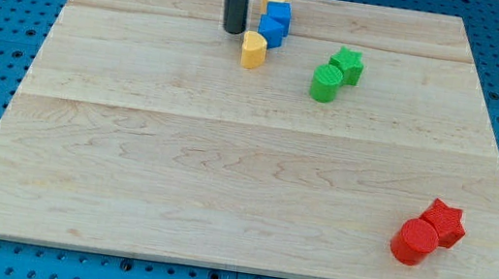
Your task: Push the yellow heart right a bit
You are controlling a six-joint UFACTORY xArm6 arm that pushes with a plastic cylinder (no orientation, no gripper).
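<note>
Risk: no claw in view to report, my tip (233, 31) sits just upper-left of yellow heart (253, 50), near top of surface (129, 162); off-centre shove could skew it downward or drag blue blocks (274, 24).

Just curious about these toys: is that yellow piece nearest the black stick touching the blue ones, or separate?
Touching, it seems: the yellow heart sits against the blue blocks, no board visible between them. My tip stands just left.

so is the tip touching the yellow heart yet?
Cannot tell. In the camera view my tip sits just to the view's left and slightly above the yellow heart; any sliver of board between them is too thin to confirm.
</note>
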